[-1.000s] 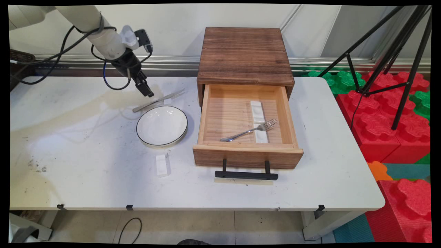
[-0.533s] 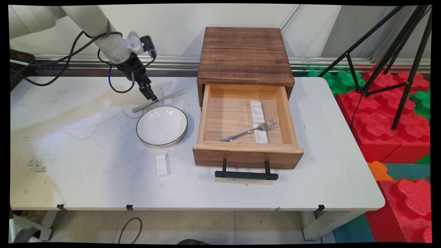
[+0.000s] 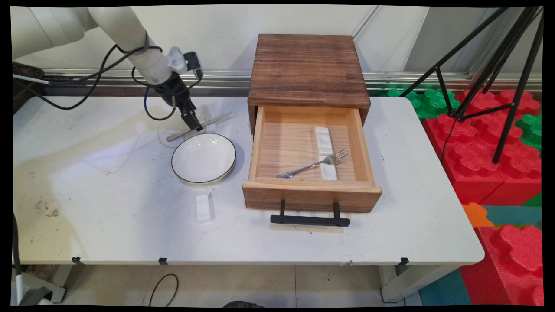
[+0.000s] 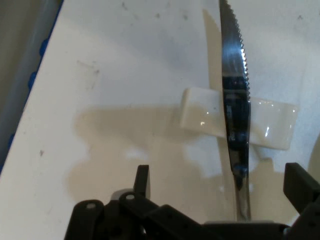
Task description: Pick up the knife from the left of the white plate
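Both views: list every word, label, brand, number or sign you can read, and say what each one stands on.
None can be read in either view.
The arm, wooden drawer box, plate, fork, knife and the white rest under it bear no lettering that shows.
The pincer is plain black.

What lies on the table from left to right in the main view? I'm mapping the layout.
Knife → plate → drawer, with the fork inside it.
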### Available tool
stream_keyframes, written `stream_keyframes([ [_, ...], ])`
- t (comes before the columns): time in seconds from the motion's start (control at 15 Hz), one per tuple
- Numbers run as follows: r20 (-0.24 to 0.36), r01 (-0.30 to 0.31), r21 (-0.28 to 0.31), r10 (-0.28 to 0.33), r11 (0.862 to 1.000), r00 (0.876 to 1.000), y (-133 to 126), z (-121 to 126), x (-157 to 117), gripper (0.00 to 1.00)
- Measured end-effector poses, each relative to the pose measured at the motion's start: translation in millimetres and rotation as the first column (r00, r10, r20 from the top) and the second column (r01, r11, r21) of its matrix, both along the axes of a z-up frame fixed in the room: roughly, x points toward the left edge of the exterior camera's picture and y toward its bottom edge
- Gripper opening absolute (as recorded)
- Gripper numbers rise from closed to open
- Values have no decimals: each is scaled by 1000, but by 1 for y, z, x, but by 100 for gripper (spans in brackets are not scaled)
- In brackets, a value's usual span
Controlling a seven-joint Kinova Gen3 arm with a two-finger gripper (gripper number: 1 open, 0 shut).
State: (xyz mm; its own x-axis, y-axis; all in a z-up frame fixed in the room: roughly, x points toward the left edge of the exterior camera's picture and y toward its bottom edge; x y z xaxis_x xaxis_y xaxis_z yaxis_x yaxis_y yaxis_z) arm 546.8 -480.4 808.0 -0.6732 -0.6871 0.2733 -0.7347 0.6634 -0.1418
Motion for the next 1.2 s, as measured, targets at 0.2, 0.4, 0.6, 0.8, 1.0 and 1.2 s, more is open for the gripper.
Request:
stream_keyframes([
  [0.2, -3, 3, 10, -2, 1000, 1000, -2, -5, 1, 100],
  [0.4, -5, 6, 21, -6, 1000, 1000, -3, -8, 3, 100],
  [0.6, -6, 9, 27, -8, 1000, 1000, -1, -9, 5, 100],
  [0.8, -7, 9, 30, -9, 1000, 1000, 0, -9, 7, 100],
  [1.0, -9, 11, 32, -10, 999, 1000, 0, -8, 7, 0],
  [1.2, -12, 15, 37, -14, 999, 1000, 0, -9, 6, 0],
])
